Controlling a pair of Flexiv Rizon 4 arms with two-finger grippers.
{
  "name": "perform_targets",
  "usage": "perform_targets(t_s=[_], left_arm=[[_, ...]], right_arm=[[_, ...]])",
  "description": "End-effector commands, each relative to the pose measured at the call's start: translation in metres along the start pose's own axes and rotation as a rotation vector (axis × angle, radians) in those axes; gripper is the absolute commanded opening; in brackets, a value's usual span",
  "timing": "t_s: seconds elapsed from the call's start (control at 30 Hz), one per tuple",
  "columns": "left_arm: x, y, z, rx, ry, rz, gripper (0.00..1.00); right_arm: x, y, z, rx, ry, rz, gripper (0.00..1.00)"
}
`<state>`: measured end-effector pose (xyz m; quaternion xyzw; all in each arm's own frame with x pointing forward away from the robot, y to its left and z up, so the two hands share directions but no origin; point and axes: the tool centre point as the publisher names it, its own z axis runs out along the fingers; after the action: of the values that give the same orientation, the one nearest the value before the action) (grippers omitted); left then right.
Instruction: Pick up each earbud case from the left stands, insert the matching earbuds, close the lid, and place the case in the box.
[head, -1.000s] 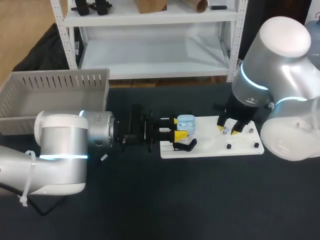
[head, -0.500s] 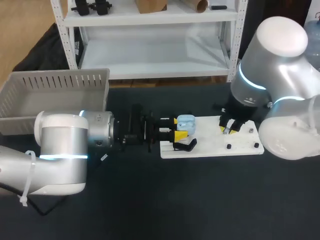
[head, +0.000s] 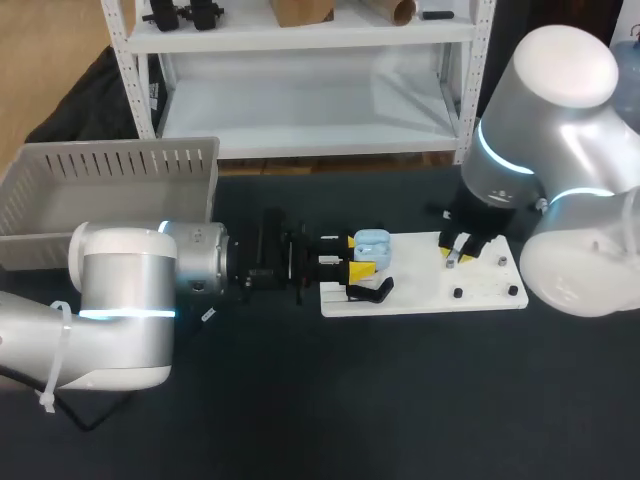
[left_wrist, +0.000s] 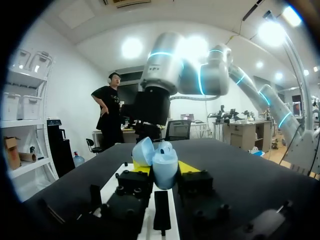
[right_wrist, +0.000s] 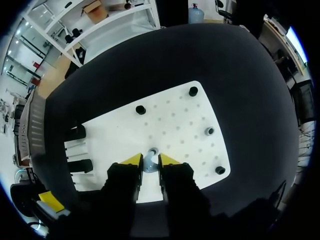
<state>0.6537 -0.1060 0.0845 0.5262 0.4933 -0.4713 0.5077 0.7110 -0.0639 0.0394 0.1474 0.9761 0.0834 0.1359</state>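
Observation:
A light-blue earbud case (head: 372, 243) with its lid raised sits at the left end of the white board (head: 420, 290). My left gripper (head: 358, 257) is shut on it. In the left wrist view the case (left_wrist: 163, 162) stands between the yellow tips of that gripper (left_wrist: 165, 169), its lid (left_wrist: 143, 151) tilted back. Over the board's right part my right gripper (head: 456, 254) points down. The right wrist view shows this gripper (right_wrist: 150, 160) shut on a small light-blue earbud (right_wrist: 149, 165), just above the white board (right_wrist: 170, 125).
A grey slatted box (head: 110, 190) stands at the back left of the table. A black stand (head: 372, 292) sits on the board's left end beside the case. Small black pegs (right_wrist: 140, 109) dot the board, and black stands (right_wrist: 77, 133) line its far end.
My right gripper's fingers have drawn together onto the earbud and shifted slightly over the board. The left arm and the case have not moved.

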Motion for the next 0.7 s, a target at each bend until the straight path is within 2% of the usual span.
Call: perform_targets(t_s=[0.03, 0.17, 0.33, 0.5, 0.7], left_arm=[[0.0, -0.001, 0.0, -0.005, -0.002, 0.002, 0.0], [0.0, -0.001, 0.0, -0.005, -0.002, 0.002, 0.0], [0.0, -0.001, 0.0, -0.005, -0.002, 0.002, 0.0], [0.0, -0.001, 0.0, -0.005, -0.002, 0.002, 0.0], [0.0, -0.001, 0.0, -0.005, -0.002, 0.002, 0.0]], right_arm=[[0.011, -0.008, -0.025, -0.005, -0.033, 0.005, 0.0], [0.017, -0.009, -0.053, -0.017, -0.037, 0.006, 0.0], [0.029, 0.001, -0.103, -0.042, -0.009, -0.008, 0.0], [0.049, 0.027, -0.152, -0.074, 0.059, -0.085, 0.0], [0.078, 0.063, -0.174, -0.069, 0.082, -0.218, 0.0]])
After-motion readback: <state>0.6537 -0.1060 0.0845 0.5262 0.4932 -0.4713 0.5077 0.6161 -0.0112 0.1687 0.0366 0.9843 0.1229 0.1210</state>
